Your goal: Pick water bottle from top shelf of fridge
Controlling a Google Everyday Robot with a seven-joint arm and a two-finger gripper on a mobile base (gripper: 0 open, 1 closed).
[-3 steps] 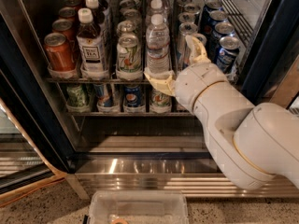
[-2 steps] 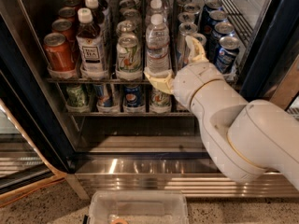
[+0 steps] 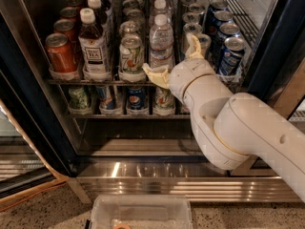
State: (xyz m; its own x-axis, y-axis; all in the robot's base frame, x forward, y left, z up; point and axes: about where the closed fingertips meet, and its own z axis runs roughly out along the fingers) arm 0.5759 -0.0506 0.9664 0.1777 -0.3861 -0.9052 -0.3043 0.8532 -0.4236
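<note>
Two fingers of my gripper are spread wide, holding nothing. One lies low by the foot of the water bottle, the other stands up just right of it. Contact with the bottle: cannot tell. The water bottle is upright at the front of its lane on the top shelf of the fridge. Left of the bottle: pale can, tea bottle, red can. Right of it, past my gripper: blue cans.

The fridge is viewed closely from above and in front, the end effector seen at the top shelf
</note>
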